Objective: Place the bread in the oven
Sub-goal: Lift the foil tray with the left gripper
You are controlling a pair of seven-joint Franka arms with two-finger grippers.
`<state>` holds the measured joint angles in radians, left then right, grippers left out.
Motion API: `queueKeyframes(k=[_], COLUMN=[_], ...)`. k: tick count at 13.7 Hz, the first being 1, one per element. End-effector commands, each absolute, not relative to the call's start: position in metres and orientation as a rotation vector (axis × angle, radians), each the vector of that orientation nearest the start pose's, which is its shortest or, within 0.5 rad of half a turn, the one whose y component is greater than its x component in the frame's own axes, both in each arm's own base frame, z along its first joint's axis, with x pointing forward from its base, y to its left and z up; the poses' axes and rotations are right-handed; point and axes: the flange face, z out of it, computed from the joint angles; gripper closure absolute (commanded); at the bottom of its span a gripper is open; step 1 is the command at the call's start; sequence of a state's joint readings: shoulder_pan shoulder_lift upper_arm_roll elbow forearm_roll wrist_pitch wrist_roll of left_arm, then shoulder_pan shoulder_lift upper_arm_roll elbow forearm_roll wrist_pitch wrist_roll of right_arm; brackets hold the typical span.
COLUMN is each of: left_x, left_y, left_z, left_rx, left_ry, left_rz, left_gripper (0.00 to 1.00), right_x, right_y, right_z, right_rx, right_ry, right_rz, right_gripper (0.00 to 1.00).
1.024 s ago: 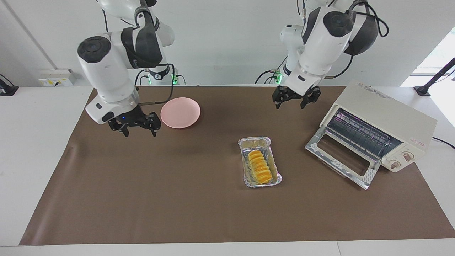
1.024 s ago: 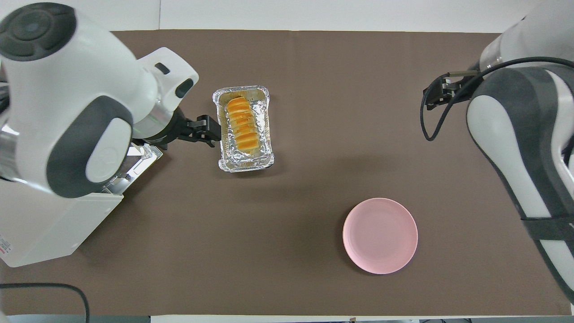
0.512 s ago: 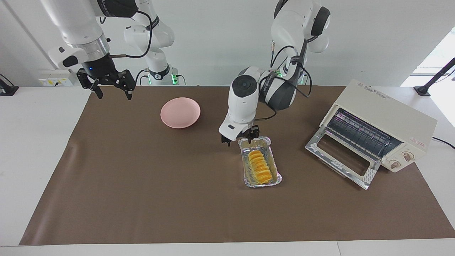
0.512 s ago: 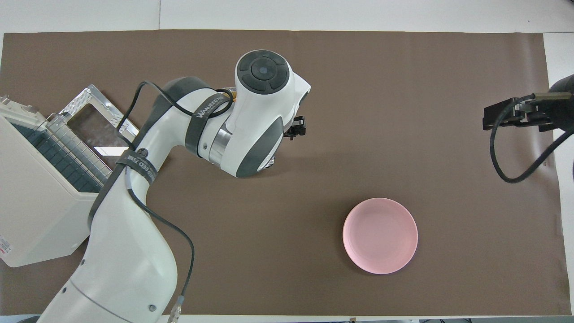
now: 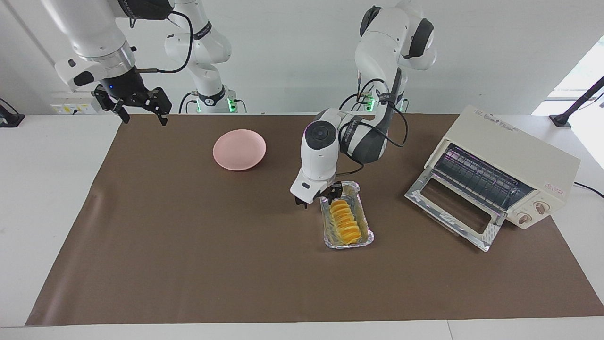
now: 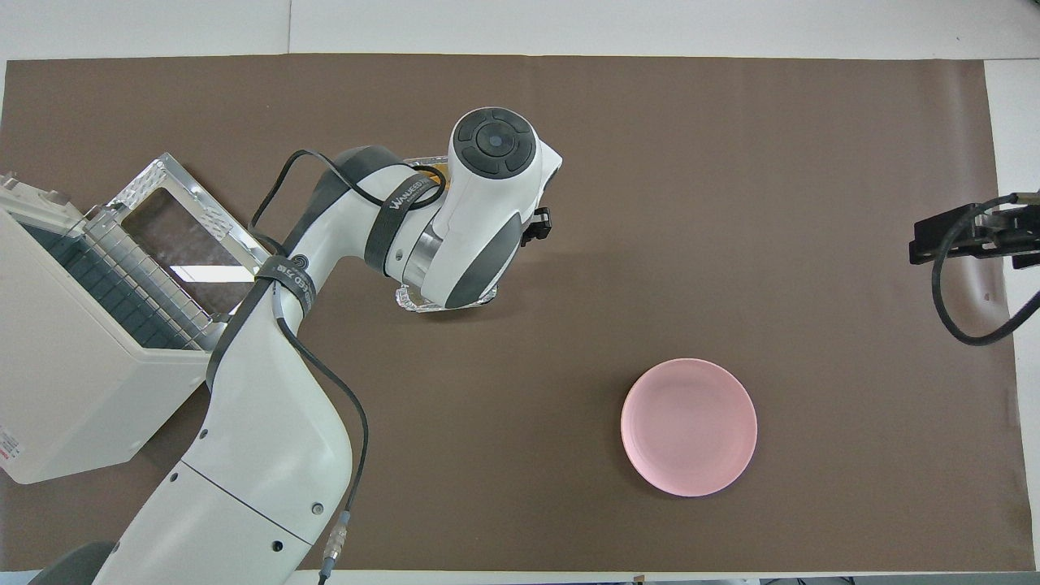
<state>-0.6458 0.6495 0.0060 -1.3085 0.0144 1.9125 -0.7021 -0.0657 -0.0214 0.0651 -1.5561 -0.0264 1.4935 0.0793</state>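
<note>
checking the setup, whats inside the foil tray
The bread lies in the foil tray. The left gripper straddles the tray's corner nearest the robots, hiding that part of its floor. In the overhead view the arm covers nearly all of it.

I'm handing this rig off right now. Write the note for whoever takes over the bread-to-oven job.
Left gripper: low at the foil tray's end nearer the robots, straddling its rim, nothing lifted.
Right gripper: open, empty, waiting over the table's edge at the right arm's end.
Bread: lying in the foil tray, mid-table.
Oven: at the left arm's end, door down, rack bare.
Done: oven open.
Left: grasp, carry to the rack, release.
</note>
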Motion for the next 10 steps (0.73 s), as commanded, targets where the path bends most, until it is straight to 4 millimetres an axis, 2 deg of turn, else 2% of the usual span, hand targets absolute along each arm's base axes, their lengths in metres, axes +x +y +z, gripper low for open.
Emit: queueKeyframes(k=[1,2,3,4,8,9,10], left_x=[0.584,0.583,0.584,0.586,0.592,0.592,0.594], left_y=[-0.444,-0.444,-0.443,-0.442,-0.434,-0.434,-0.433], left_z=[0.331,0.331,0.331,0.331,0.33,0.33,0.33], left_rx=[-3.078,-3.076,-3.078,-3.079,-3.08,-3.08,-3.086], left_ry=[-0.107,-0.105,-0.107,-0.111,-0.133,-0.133,-0.137], left_rz=[0.016,0.022,0.019,0.02,0.021,0.021,0.007], left_gripper=[0.25,0.29,0.37,0.4,0.42,0.47,0.47], right_x=[0.538,0.54,0.541,0.54,0.536,0.536,0.536], right_y=[-0.009,-0.009,-0.01,-0.017,-0.017,-0.016,-0.015], right_z=[0.628,0.629,0.629,0.625,0.622,0.622,0.621], right_rx=[-3.175,-3.175,-3.175,-3.174,-3.164,-3.157,-3.137], right_ry=[0.107,0.109,0.108,0.127,0.137,0.136,0.14], right_rz=[0.075,0.041,0.033,0.043,0.068,0.072,0.073], right_gripper=[0.0,0.0,0.0,0.0,0.0,0.0,0.0])
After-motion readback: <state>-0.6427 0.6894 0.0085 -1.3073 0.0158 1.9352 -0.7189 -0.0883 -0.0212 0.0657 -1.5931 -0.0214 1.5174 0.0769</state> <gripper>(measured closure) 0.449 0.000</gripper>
